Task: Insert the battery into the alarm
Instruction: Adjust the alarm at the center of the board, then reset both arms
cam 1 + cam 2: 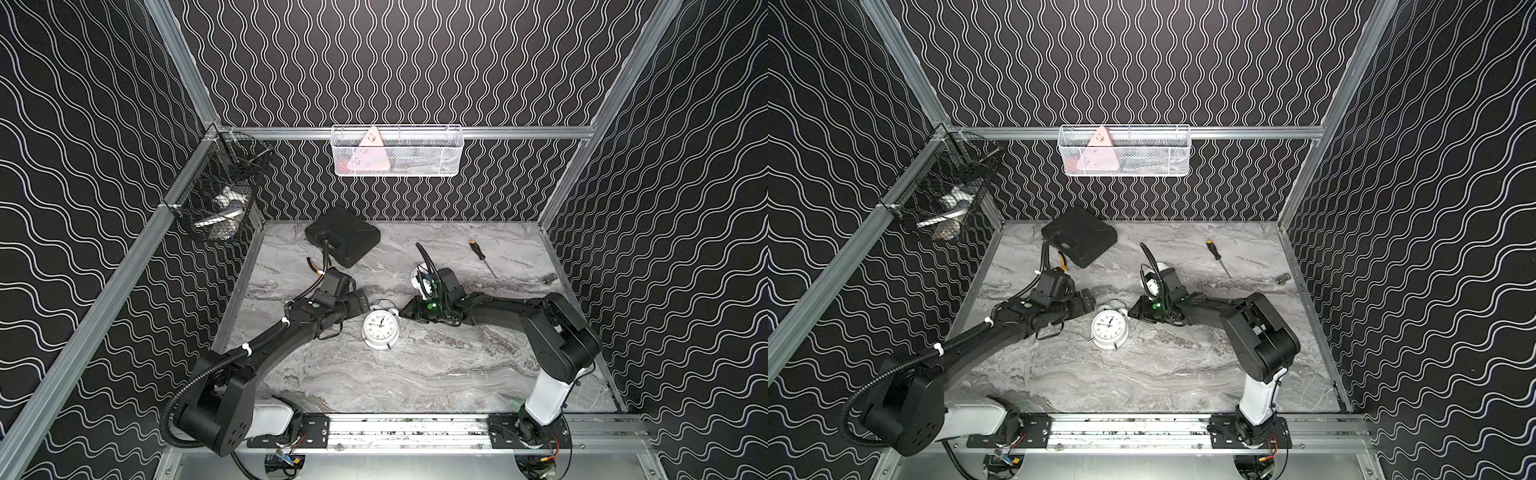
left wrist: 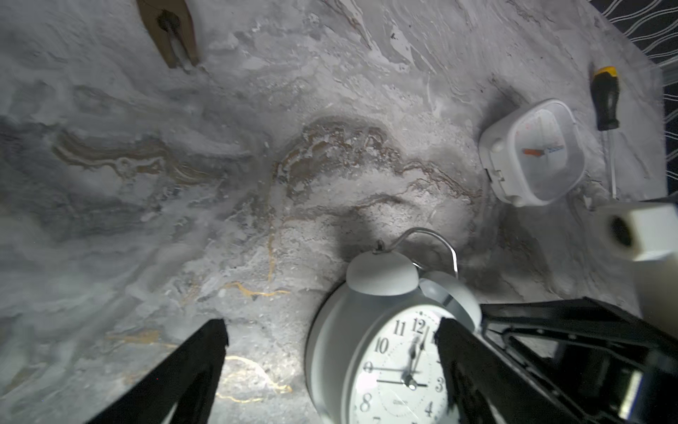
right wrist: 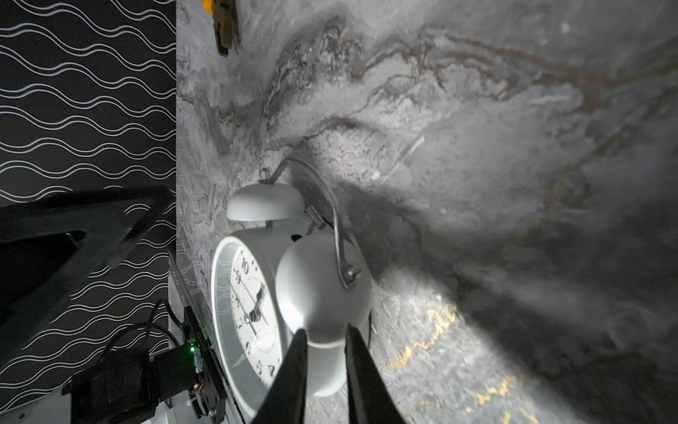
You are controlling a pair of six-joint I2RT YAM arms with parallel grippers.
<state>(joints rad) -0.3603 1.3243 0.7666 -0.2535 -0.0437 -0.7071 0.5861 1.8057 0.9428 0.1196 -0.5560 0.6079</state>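
The white twin-bell alarm [image 1: 380, 327] [image 1: 1109, 328] lies face up mid-table. My left gripper [image 1: 362, 305] [image 2: 332, 326] is open wide at the alarm's [image 2: 389, 359] upper left side. One of its fingers [image 2: 458, 367] overlaps the dial, the other stands over bare table. My right gripper [image 1: 403, 311] [image 3: 324, 330] comes in from the right, jaws only narrowly apart, in front of a bell of the alarm [image 3: 323, 293]. Nothing shows between its tips. A small metallic cylinder [image 1: 549, 279] [image 1: 1283, 277], seemingly the battery, lies near the right wall.
A black case [image 1: 343, 237] sits at the back left, with orange-handled pliers [image 1: 316, 268] beside it. A screwdriver [image 1: 482, 257] lies at the back right. A white timer [image 2: 532, 154] stands behind the right wrist. Wire baskets [image 1: 397, 151] [image 1: 220, 195] hang on the walls.
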